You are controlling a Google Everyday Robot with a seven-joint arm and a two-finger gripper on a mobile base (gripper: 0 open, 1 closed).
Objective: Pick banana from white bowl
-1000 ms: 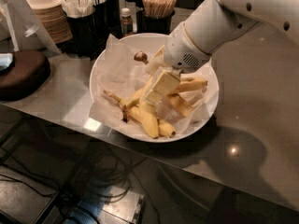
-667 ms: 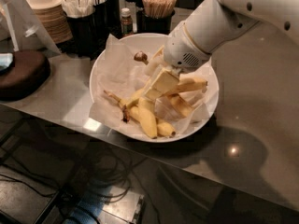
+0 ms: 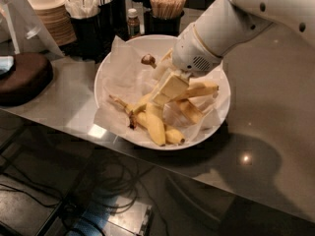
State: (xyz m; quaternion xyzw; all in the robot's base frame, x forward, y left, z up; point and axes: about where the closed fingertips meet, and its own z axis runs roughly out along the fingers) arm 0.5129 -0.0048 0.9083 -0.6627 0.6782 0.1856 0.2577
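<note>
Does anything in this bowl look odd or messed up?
Nothing is spilled or broken. The paper liner pokes crookedly over the white bowl rim, some bananas show brown blotches, and the gripper sits down among them.

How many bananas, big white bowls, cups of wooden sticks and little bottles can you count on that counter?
Bananas: at least 4; the hand, down among them, hides part of the pile
White bowl: 1
Cup of wooden sticks: 1
Small bottle: 1
Total: at least 7
</note>
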